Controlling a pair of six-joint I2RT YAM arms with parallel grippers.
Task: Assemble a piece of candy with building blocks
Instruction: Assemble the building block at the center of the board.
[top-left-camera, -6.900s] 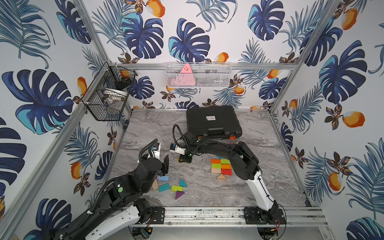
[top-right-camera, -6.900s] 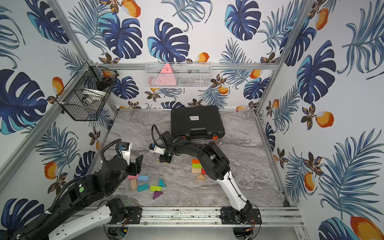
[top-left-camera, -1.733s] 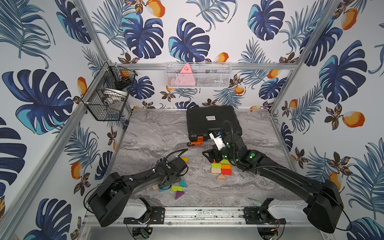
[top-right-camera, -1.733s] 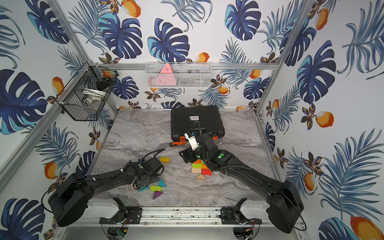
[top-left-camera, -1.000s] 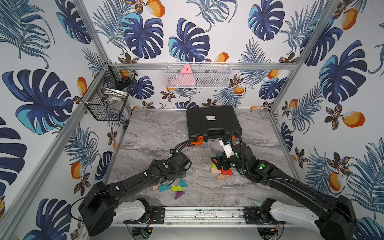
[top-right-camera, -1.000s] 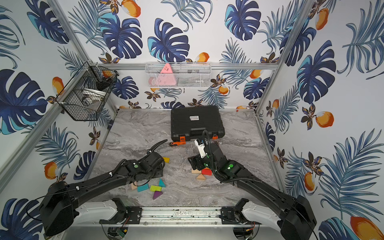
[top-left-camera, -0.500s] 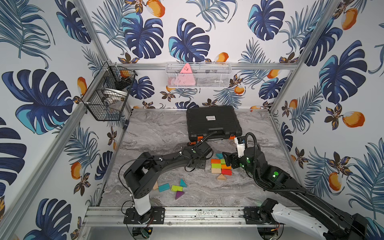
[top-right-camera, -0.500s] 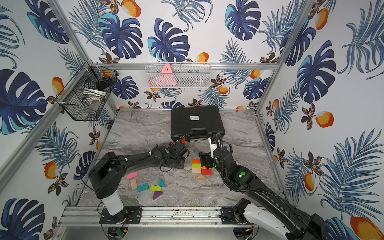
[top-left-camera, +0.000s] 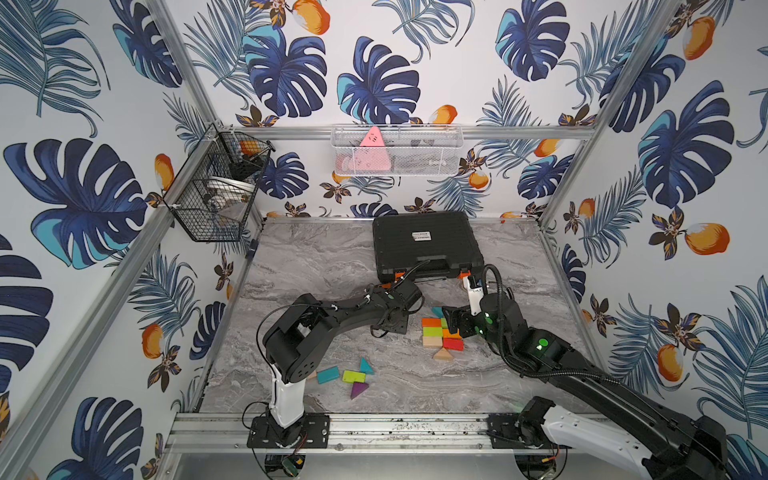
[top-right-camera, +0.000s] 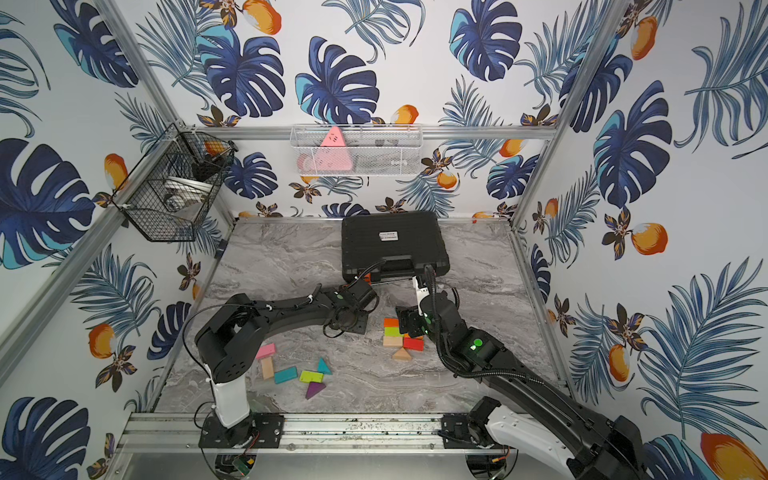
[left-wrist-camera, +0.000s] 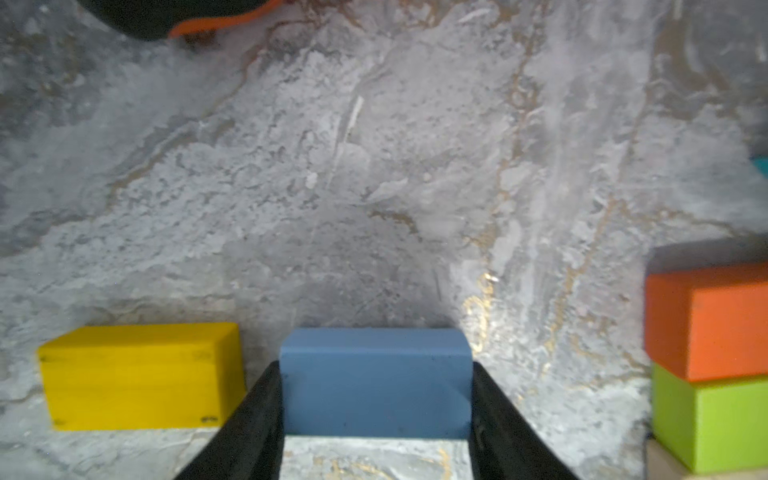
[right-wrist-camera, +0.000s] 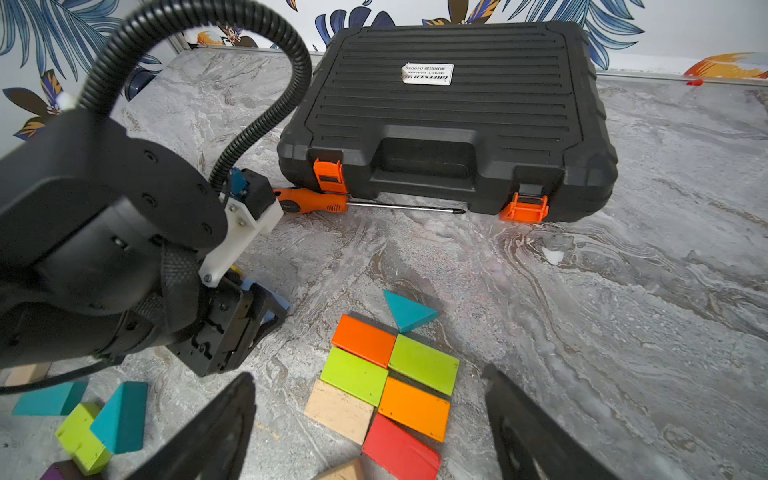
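The blue rectangular wooden block (left-wrist-camera: 376, 390) is pinched end to end by the left claw (left-wrist-camera: 374, 365), low over the grey marbled worktop (top-left-camera: 316, 257) near its middle; whether the block rests on the surface cannot be told. Just beside it, a yellow rectangular wooden block (left-wrist-camera: 141, 378) is seen lying flat. A little toward the right edge, a packed group of six flat rectangular blocks (right-wrist-camera: 384, 384) is laid out in two rows, in orange, green, plain wood and red. A teal triangular block (right-wrist-camera: 407, 311) is set tip-first against the group's far end, and a plain wooden triangular block (top-left-camera: 443, 354) lies just beside its near end. The right claw (right-wrist-camera: 366, 372) is poised over this group, jaws spread wide, with nothing gripped. Toward the near left corner, loose pieces are scattered: a pink rectangular block (top-right-camera: 265, 351), a teal rectangular block (top-right-camera: 285, 375), a lime-green rectangular block (top-right-camera: 311, 376) and a purple triangular block (top-right-camera: 314, 389). At the far edge a black plastic tool case (top-left-camera: 426, 245) is closed, and an orange-handled screwdriver (right-wrist-camera: 311, 200) lies along its near side.
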